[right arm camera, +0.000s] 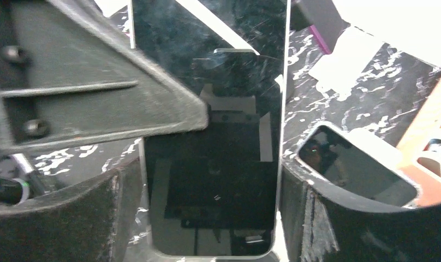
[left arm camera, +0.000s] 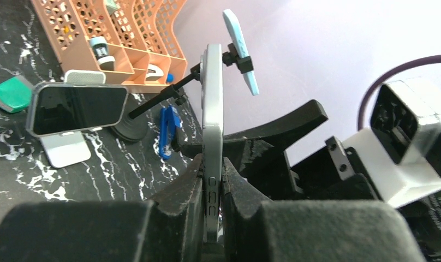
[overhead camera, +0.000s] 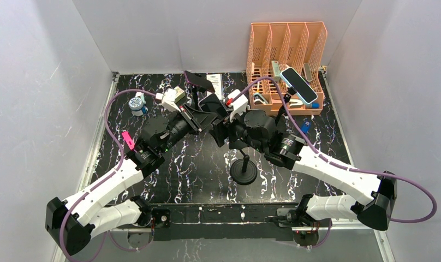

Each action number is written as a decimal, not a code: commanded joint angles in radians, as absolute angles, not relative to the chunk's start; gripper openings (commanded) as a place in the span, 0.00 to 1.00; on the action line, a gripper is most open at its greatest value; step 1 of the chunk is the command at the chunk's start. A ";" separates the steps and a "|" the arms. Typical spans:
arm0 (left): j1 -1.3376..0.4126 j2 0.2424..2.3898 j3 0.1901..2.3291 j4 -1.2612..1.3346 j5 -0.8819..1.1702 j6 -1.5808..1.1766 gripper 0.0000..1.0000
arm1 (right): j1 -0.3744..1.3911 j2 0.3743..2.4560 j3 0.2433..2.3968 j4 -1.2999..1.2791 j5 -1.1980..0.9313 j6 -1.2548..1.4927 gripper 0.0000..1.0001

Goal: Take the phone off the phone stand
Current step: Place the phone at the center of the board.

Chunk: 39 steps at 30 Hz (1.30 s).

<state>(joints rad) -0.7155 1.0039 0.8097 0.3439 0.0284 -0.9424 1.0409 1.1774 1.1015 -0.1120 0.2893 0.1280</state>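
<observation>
We find the left gripper clamped narrow on the phone — one finger on each face, with the phone edge-on and upright between them. The right gripper stands wide, its pads against the phone's two long edges. The left arm and right arm reach inward and meet over the middle of the table. The phone stand sits nearer the bases — the phone is held above the table, apart from it.

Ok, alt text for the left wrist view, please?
The left claw is shut on the thin edge of a silver-framed phone, which stands upright mid-frame. Behind it on the black marbled table are a dark-screened phone on a pale stand, a light blue phone on a black arm, and an orange mesh organiser.
</observation>
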 commanded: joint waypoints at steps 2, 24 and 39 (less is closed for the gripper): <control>-0.711 0.959 0.797 0.339 -0.058 -0.898 0.00 | 1.057 1.132 1.170 -0.100 0.207 0.158 0.99; -0.711 0.796 0.913 -0.411 -0.268 -0.534 0.00 | 1.057 0.773 1.035 -0.289 0.240 0.224 0.99; -0.704 1.142 0.923 -0.467 0.133 -0.476 0.00 | 1.057 0.617 0.857 -0.342 0.293 0.334 0.99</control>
<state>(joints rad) -0.7143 1.1030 0.8921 -0.5217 -0.0517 -0.5022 1.0542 0.6582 0.8654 -0.3531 0.2604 0.2985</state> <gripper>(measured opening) 0.105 0.985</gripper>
